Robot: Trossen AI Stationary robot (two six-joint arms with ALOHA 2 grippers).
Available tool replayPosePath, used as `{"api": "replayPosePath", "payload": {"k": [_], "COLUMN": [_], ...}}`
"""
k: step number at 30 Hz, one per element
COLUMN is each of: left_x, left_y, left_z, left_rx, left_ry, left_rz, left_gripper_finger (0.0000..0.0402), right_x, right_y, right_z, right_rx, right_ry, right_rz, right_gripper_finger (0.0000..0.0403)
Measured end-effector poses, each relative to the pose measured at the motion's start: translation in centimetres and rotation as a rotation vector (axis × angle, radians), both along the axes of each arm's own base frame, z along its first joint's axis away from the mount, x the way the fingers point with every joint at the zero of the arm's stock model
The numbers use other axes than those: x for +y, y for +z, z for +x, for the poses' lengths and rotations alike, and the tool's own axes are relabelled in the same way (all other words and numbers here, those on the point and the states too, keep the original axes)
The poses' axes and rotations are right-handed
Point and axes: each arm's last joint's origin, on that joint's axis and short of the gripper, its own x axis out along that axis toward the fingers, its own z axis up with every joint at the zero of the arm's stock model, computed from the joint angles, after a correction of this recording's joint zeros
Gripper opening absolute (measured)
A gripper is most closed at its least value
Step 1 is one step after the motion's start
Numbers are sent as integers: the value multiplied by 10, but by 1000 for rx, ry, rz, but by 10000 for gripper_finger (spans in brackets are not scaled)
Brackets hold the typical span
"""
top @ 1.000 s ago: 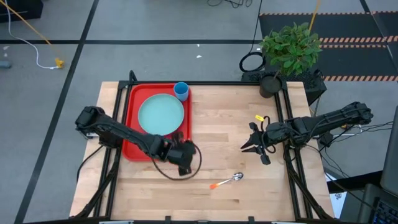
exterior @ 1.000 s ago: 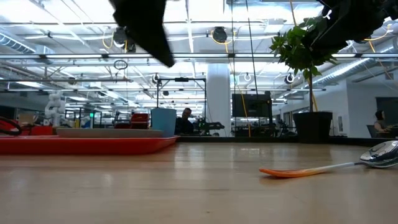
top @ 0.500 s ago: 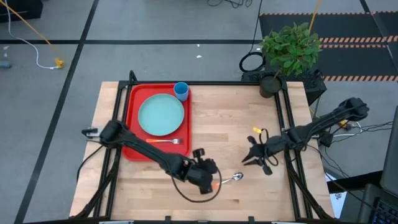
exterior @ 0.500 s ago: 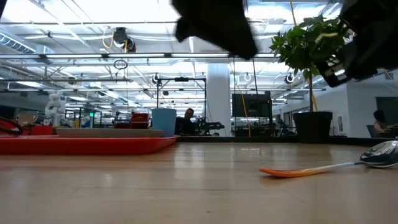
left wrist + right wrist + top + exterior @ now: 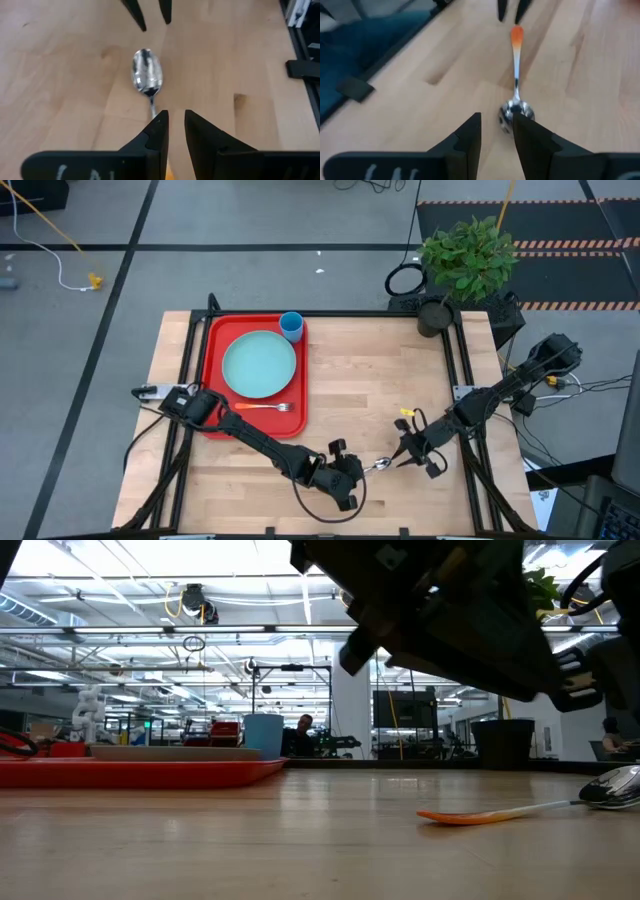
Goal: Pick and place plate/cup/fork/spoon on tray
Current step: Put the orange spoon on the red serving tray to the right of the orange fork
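Observation:
The orange-handled spoon (image 5: 372, 468) lies flat on the wood near the table's near edge, with its bowl toward the right. My left gripper (image 5: 352, 473) hovers over the spoon's handle, with its fingers a narrow gap apart (image 5: 176, 117). My right gripper (image 5: 398, 459) hovers by the spoon's bowl (image 5: 516, 112), also narrowly open (image 5: 496, 120). The low view shows the spoon (image 5: 500, 812) on the table with my left gripper above it. The red tray (image 5: 212, 370) at the far left holds the teal plate (image 5: 259, 364), the blue cup (image 5: 291, 326) and the fork (image 5: 262, 407).
A potted plant (image 5: 465, 255) stands at the far right corner. Black frame rails (image 5: 462, 370) run along the table's left and right sides. Bare wood lies between the tray and the spoon.
My left gripper has gone from the tray's near right corner toward the table's right and near edges, and has ended over the spoon's handle. The fork now shows lying on the tray. My right gripper has gone toward the near edge, to the spoon's bowl.

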Motion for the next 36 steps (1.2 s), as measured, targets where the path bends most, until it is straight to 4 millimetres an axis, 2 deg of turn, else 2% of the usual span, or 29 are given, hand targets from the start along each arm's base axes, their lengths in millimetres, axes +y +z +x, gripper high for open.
{"api": "replayPosePath", "payload": {"k": [4, 11, 15, 22, 32, 36], "left_x": [-3, 2, 6, 7, 11, 13], "left_y": [-8, -17, -25, -52, -54, -62], "left_z": [3, 5, 7, 12, 14, 15], "left_rx": [-16, 0, 19, 48, 42, 44], "left_ry": [0, 16, 19, 7, 43, 69], "left_rz": [-9, 10, 39, 32, 27, 36], "left_gripper_finger": [93, 181, 207, 214, 214, 214], "right_x": [6, 6, 8, 9, 10, 11], "right_y": [-8, -20, -23, -29, -28, -27], "right_z": [0, 3, 5, 6, 8, 9], "right_rx": [-3, 16, 5, 15, -5, -15], "right_ry": [-8, -25, -9, 3, 3, -6], "right_rz": [-72, -155, -169, -187, -172, -154], "right_gripper_finger": [99, 81, 76, 72, 72, 72]}}
